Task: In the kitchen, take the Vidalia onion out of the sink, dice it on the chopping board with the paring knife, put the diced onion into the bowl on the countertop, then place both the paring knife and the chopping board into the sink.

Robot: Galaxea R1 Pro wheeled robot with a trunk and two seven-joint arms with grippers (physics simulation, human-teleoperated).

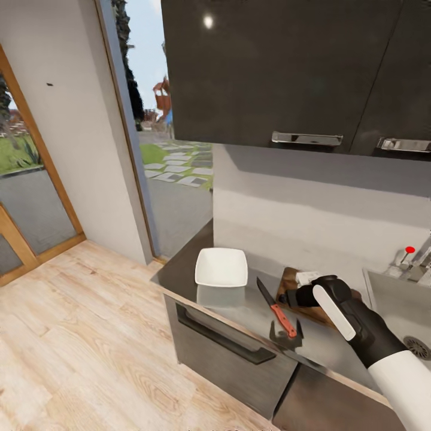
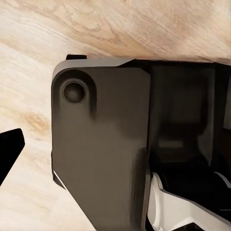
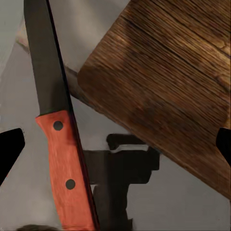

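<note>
Grey worktop [image 1: 239, 302]: carried the white bowl [image 1: 221, 267], paring knife [image 1: 276, 307] and chopping board [image 1: 305, 299].
Knife: lay flat just beside the board; red-orange handle [image 3: 66, 168] with two rivets clear in the right wrist view.
Board: partly hidden behind the right end effector [image 1: 286, 297], which hovered above it, fingers apart, empty.
Sink [image 1: 398, 311]: cut off at the frame edge; red knob [image 1: 409, 249] visible.
Left end effector: state could not be told; one dark fingertip [image 2: 9, 149] over wooden floor [image 2: 29, 48].
Writing: none legible.

Pale wooden floor [image 1: 78, 335], glass door [image 1: 24, 179], garden path [image 1: 179, 164] outside.
</note>
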